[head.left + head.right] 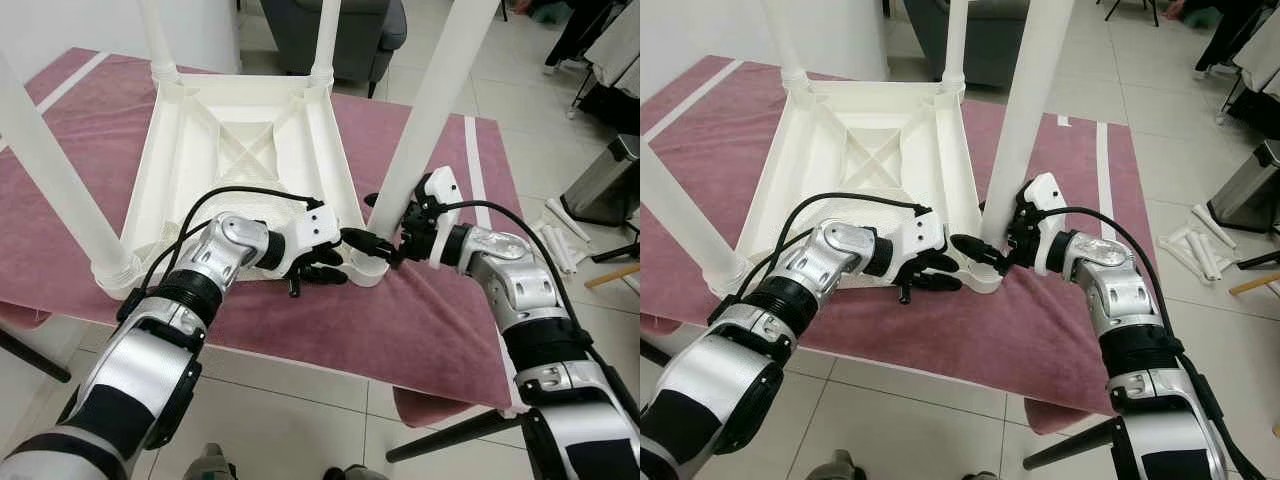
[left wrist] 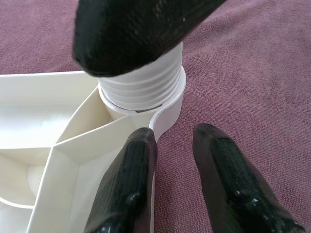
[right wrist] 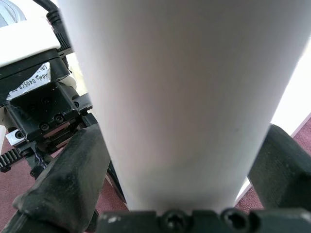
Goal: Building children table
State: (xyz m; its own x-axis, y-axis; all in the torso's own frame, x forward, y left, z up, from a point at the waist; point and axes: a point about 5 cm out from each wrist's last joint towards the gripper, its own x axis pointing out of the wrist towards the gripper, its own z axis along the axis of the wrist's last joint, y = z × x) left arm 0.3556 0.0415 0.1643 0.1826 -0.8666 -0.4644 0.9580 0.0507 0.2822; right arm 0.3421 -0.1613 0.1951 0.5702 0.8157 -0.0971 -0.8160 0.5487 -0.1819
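The bench [image 1: 440, 330] before me is covered with a mauve cloth, and on it lies the white plastic children's table top [image 1: 240, 150], upside down with its ribbed underside facing up. Three white round plastic legs already stand in its corner sockets: two at the far corners and one at the near corner on my left [image 1: 55, 185]. The fourth white plastic leg [image 1: 425, 130] stands tilted in the near corner socket [image 1: 368, 268] on my right.

My right gripper [image 1: 385, 245] has its two black fingers [image 3: 73, 179] clamped around that leg just above the socket. In the left wrist view rings of thread show above the socket rim, so I judge the leg is not screwed fully home. My left gripper [image 1: 318, 272] hovers at the table top's near edge beside the socket, fingers [image 2: 131, 170] slightly spread, one above the rim, one above the cloth.

What is left, I think, is to finish this leg and turn the table upright.
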